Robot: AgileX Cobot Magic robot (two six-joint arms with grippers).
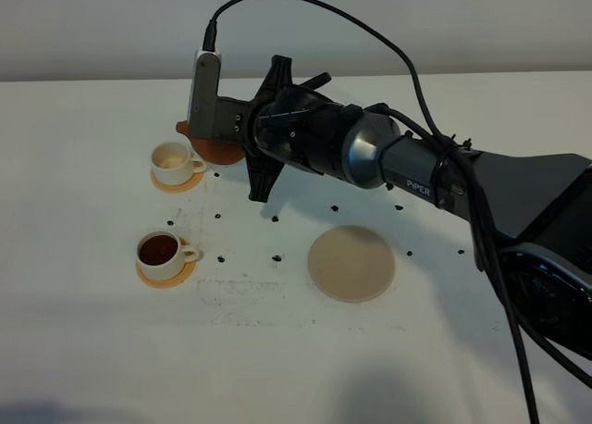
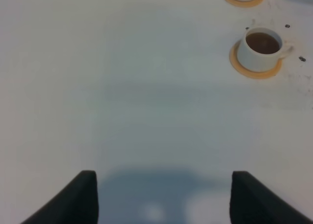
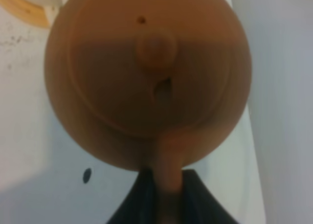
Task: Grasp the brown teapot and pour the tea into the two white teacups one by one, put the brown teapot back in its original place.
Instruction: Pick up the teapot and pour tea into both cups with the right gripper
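Exterior high: second pour, far cup

Grip: right jaws clamped on brown teapot [image 1: 220, 152] handle, pot held just above far teacup [image 1: 173, 162]. The near teacup [image 1: 159, 248] looks full. Tip slowly, spout centred over rim. Idle: left jaws wide apart, empty. Return spot: beige disc [image 1: 351, 263], bare. White desk [image 1: 444, 350] with scattered dark specks [image 1: 276, 256], plain wall behind.

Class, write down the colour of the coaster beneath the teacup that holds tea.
Orange-tan; the coaster shows best in the left wrist view.
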